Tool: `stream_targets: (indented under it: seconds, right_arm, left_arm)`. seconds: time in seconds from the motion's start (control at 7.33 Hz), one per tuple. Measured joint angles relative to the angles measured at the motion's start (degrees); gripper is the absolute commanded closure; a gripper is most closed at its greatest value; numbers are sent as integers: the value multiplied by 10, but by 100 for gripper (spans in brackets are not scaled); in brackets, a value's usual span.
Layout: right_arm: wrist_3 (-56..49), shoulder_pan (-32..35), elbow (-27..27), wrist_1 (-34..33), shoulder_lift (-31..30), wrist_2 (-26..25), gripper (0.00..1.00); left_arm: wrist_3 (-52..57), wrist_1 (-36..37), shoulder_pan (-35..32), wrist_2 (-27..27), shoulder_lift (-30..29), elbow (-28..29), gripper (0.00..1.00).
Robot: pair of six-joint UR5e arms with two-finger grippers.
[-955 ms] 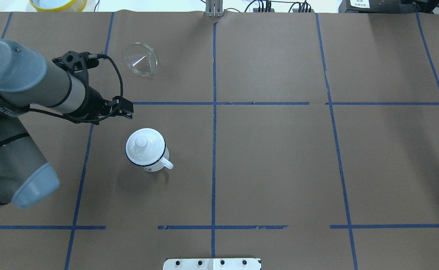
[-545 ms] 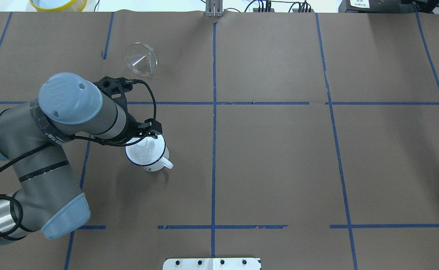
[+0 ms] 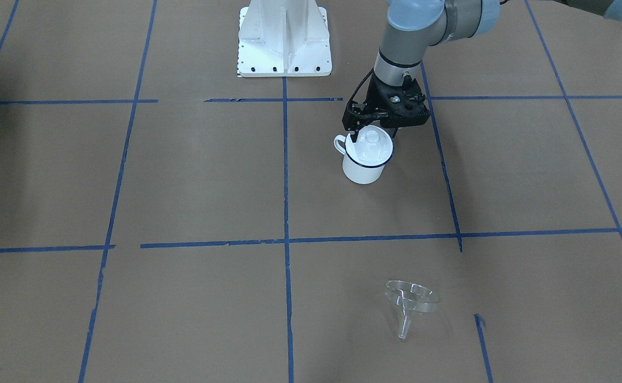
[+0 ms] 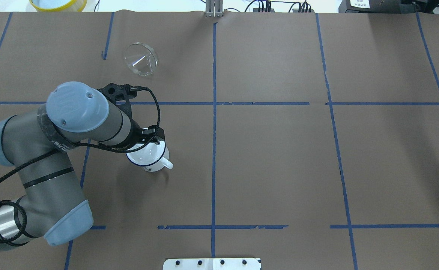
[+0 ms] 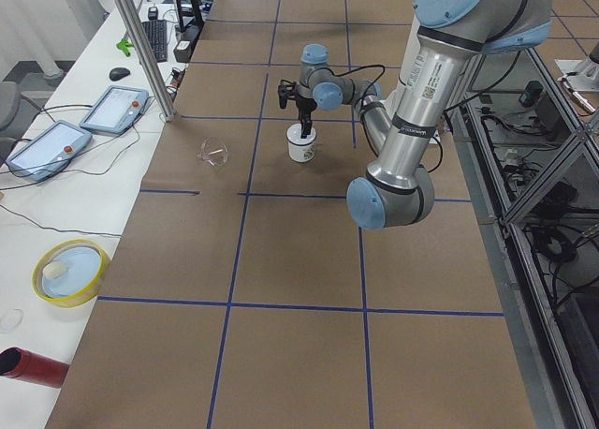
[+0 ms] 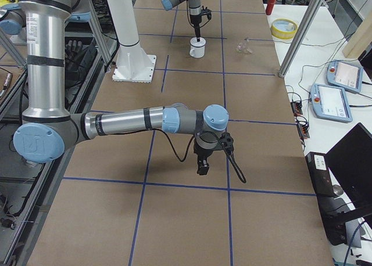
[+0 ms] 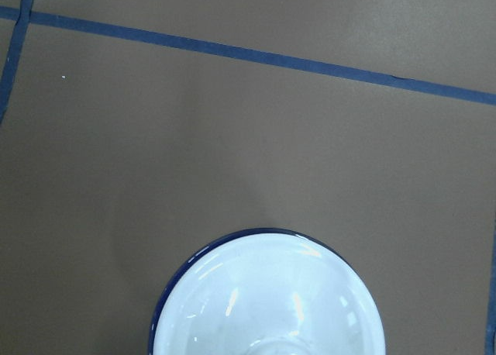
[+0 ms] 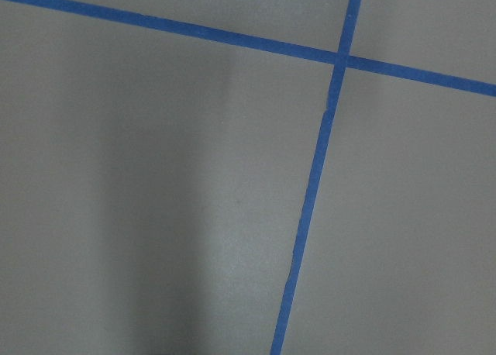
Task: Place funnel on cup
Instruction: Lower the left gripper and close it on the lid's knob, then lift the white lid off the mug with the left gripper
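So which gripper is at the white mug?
The left gripper: it hangs just above the lidded cup. The right gripper is over brown paper, far away.

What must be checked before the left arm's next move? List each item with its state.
1. Mug mouth free for the funnel: not ok. A flat round white lid with a knob sits on the white enamel mug with a dark-blue rim.
2. Left gripper lined up over the lid's knob: ok, it hangs just above it.
3. Left gripper open enough to take the knob: ok, it is wide open.
4. Clear transparent funnel free to pick: ok, it lies tilted on the brown paper-covered table, apart from the mug.
5. Right gripper out of the way: ok, far from the mug.
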Motion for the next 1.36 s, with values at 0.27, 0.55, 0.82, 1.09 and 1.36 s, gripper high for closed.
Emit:
stream_targets:
  seconds: [0.27, 0.55, 0.82, 1.09, 1.36]
  right_arm:
    - [0, 0, 0, 0, 0, 0, 0]
    - [0, 0, 0, 0, 0, 0, 0]
    - [0, 0, 0, 0, 0, 0, 0]
    - [0, 0, 0, 0, 0, 0, 0]
    - [0, 0, 0, 0, 0, 0, 0]
  left_arm:
    - [4, 18, 0, 0, -4, -3, 7]
    - [5, 22, 0, 1, -8, -4, 8]
    - [5, 23, 0, 1, -14, -4, 15]
    - [6, 23, 0, 1, -15, -3, 48]
    - [6, 23, 0, 1, -14, -4, 100]
